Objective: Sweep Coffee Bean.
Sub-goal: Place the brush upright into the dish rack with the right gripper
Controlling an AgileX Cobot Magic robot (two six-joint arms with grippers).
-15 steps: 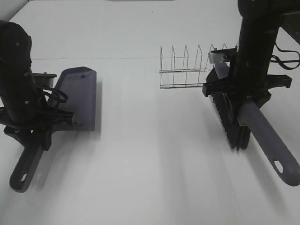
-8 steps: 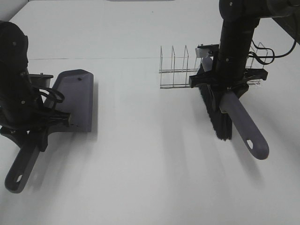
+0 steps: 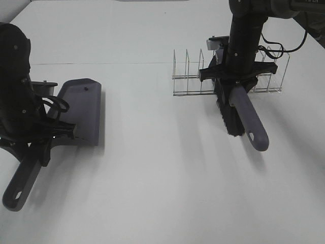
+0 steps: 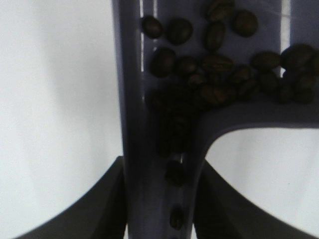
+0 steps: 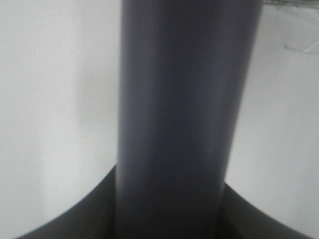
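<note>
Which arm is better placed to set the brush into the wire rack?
The right arm. Its jaws grip the brush, which hangs at the wire rack. The left arm is far off, holding the dustpan with the coffee beans.

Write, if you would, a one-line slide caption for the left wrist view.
Coffee beans piled in the purple-grey dustpan where its handle begins, over the white table.
</note>
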